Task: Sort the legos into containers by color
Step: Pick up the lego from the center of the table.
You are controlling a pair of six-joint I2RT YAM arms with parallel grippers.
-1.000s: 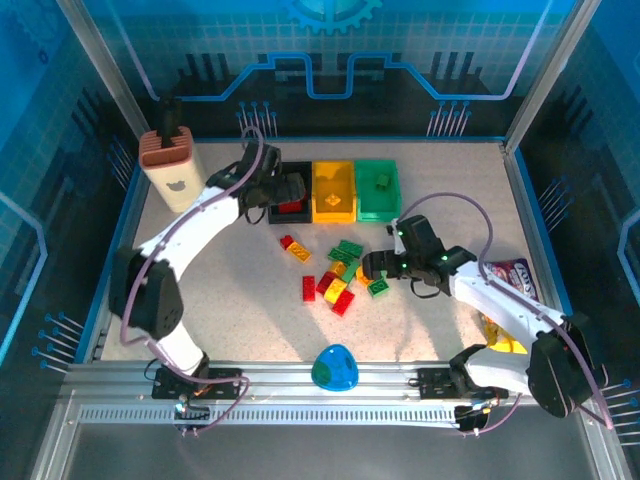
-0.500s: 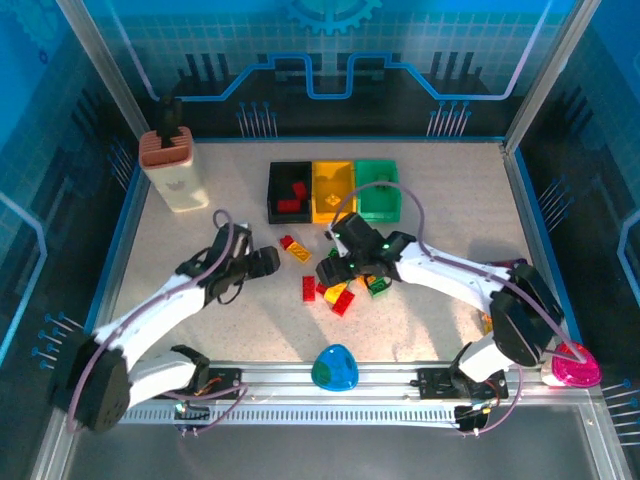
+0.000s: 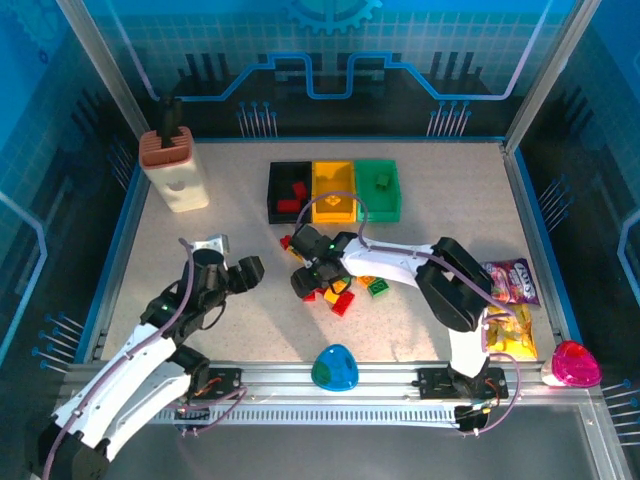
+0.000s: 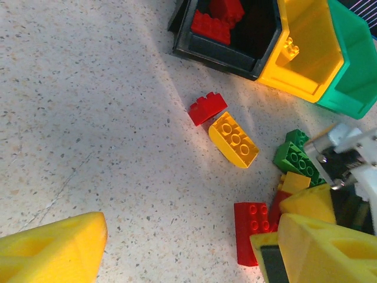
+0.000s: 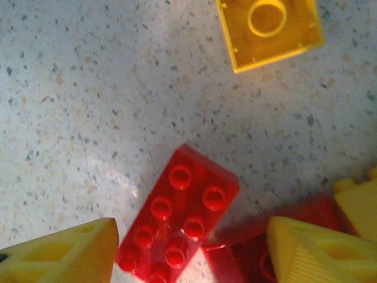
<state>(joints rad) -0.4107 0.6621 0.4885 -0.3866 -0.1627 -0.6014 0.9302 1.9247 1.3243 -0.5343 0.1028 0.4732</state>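
Near-left of the table: the left gripper (image 3: 243, 272) hangs over the bare speckled table (image 3: 200, 225). Its yellow fingers (image 4: 53, 250) are spread wide with nothing between them. A second ago it was up at the black bin.
Left edge of the pile: the right gripper (image 3: 303, 281) has swept across from the pile's right side. It now sits low over a red brick (image 5: 177, 221).
Right gripper's hold: the fingers (image 5: 321, 253) are parted on either side of that brick. One is just beside it and the other stands apart from it, so the brick is not clamped.
Black bin (image 3: 288, 192): leftmost of the back row. With the left arm gone it is uncovered, and red pieces (image 4: 212, 26) lie inside.
Yellow bin (image 3: 334, 180): the middle bin, touching both neighbours, with one yellow piece (image 3: 335, 206) in it.
Green bin (image 3: 378, 200): the rightmost bin, with one green piece (image 3: 381, 183) inside.
Loose pile (image 3: 345, 288): red, yellow and green legos are bunched at mid-table, in front of the bins. They are in roughly the same place as before.
Stray pair: a small red lego (image 4: 207, 108) and a yellow lego (image 4: 234, 140) lie touching between the black bin and the pile. Neither has moved.
Near-right corner: a pink bowl (image 3: 572, 365) is now in view, where the right arm covered it a second ago.
Unchanged: the beige block (image 3: 175, 175) at far left and the blue-green egg (image 3: 335, 368) at the near edge.
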